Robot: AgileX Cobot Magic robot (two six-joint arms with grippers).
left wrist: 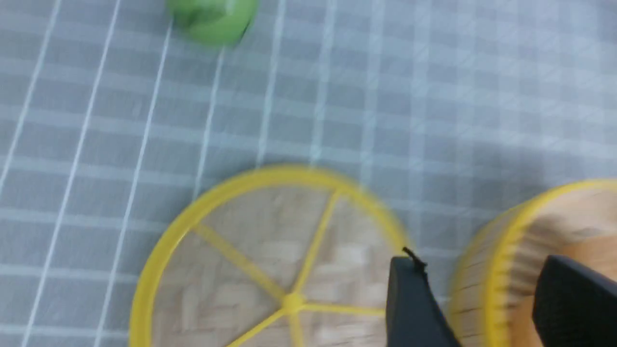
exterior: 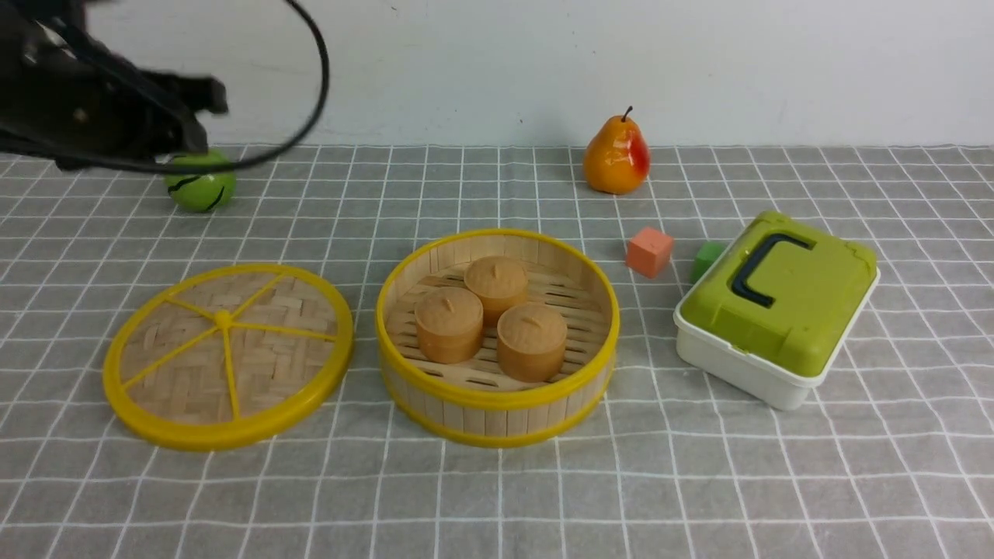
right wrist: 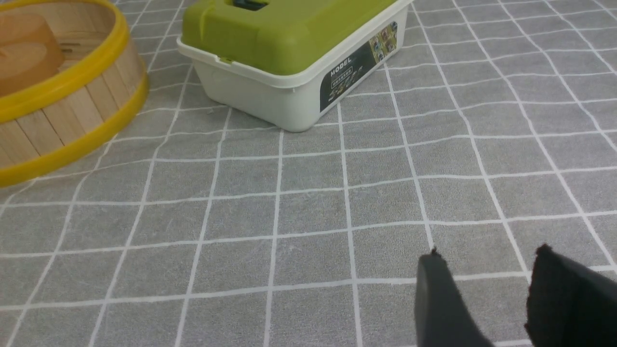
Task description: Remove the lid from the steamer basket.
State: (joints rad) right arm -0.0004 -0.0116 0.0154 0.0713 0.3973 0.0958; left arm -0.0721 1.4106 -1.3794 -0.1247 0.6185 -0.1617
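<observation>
The lid point(exterior: 227, 357), a woven bamboo disc with a yellow rim and spokes, lies flat on the checked cloth, left of the steamer basket point(exterior: 497, 415) and apart from it. The basket stands uncovered with three brown buns point(exterior: 497, 310) inside. My left gripper point(exterior: 203, 116) hangs high at the far left, above the lid, blurred. In the left wrist view it point(left wrist: 479, 262) is open and holds nothing, with the lid point(left wrist: 270, 270) and the basket wall point(left wrist: 482, 299) below it. My right gripper point(right wrist: 488, 254) is open over bare cloth, and the basket point(right wrist: 72, 111) is some way off.
A green ball point(exterior: 199, 180) sits at the back left under the left arm. A pear point(exterior: 617, 155) stands at the back. An orange cube point(exterior: 649, 251) and a green cube point(exterior: 705, 258) lie right of the basket. A white box with a green lid point(exterior: 776, 303) is at the right.
</observation>
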